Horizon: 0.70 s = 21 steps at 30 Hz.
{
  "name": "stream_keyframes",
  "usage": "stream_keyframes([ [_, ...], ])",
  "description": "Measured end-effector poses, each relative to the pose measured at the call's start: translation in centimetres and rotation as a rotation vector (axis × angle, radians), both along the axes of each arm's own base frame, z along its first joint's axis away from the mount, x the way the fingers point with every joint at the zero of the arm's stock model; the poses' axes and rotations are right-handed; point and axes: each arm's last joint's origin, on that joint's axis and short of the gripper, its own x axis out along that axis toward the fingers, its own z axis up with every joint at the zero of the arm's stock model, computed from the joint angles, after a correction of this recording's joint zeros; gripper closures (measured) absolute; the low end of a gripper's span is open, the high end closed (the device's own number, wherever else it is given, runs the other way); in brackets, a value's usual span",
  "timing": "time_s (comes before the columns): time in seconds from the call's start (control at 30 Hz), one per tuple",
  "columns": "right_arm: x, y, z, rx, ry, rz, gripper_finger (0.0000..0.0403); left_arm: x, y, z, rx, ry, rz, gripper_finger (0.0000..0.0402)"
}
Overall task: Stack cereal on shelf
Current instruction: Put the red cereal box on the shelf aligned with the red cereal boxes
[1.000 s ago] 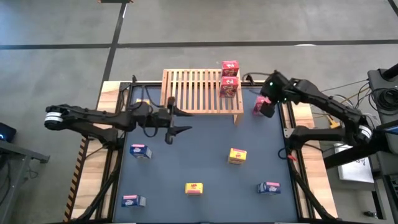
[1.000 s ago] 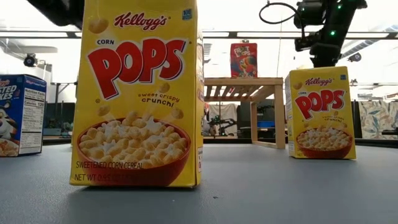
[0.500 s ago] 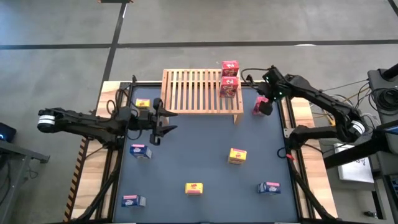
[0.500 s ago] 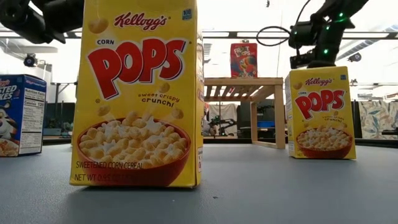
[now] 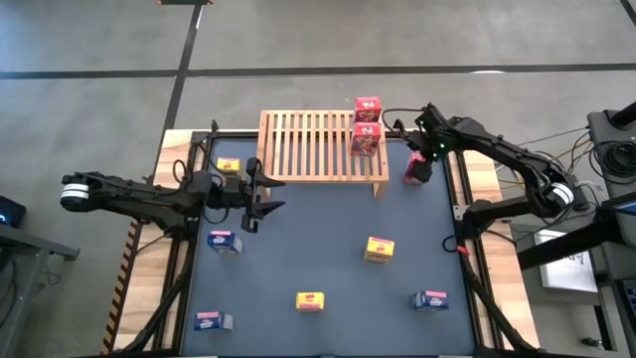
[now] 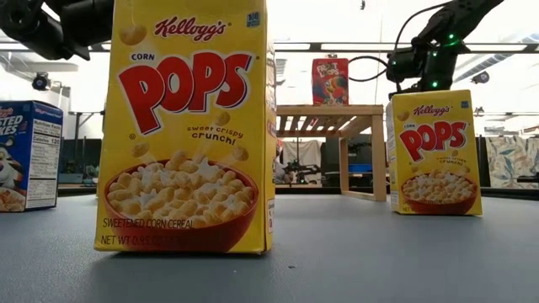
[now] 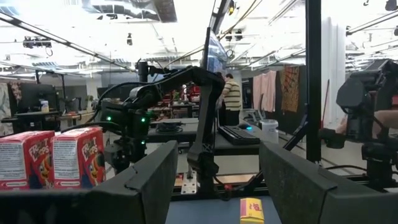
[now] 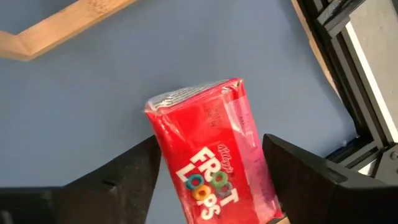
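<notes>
The wooden slatted shelf [image 5: 316,146] stands at the table's far side with two red cereal boxes [image 5: 366,124] on its right end. They also show in the left wrist view [image 7: 51,157]. A third red box [image 8: 211,163] rests on the table right of the shelf. My right gripper [image 8: 211,186] points steeply down over it, open, one finger on each side of the box. My left gripper [image 5: 260,195] hovers open and empty near the shelf's left front corner. Yellow [image 5: 379,249] and blue [image 5: 225,242] boxes stand scattered on the table. My right gripper comes at the red box from above, slanting. Its fingers [image 8: 127,180] stand close against the box's two sides [image 8: 163,163], across its width. I cannot tell whether they touch it. In the high view the box [image 5: 411,171] is still on the table.
More boxes stand on the mat: three yellow [image 5: 310,300] and three blue [image 5: 211,321]. In the low view a large yellow box [image 6: 189,126] and a second one [image 6: 434,151] hide much of the table. A black frame rail [image 5: 459,184] runs along the right edge.
My left gripper has drawn back toward the table's left edge, away from the shelf, and then kept still. My right gripper has sunk toward the red box beside the shelf and shifted slightly toward the shelf. The box stays where it was.
</notes>
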Motion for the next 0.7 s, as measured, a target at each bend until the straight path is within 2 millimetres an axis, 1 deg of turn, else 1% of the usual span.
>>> stream_keyframes([
  [0.2,-0.1,0.2,0.3,-0.003,-0.01,-0.017,0.0205,0.0,0.0,0.0,0.0,0.002,0.0,0.0192],
  [0.37,-0.5,0.8,0.9,-0.009,-0.024,-0.016,0.0242,0.0,0.0,0.0,0.0,0.002,0.0,0.0192],
  [0.5,-1.2,1.6,1.9,-0.027,-0.044,-0.03,0.0256,0.0,0.0,0.0,0.0,0.002,0.0,0.0192],
  [0.7,-2.4,3.3,4.3,-0.072,-0.093,-0.058,0.0255,0.0,0.0,0.0,0.001,0.002,0.0,0.0192],
])
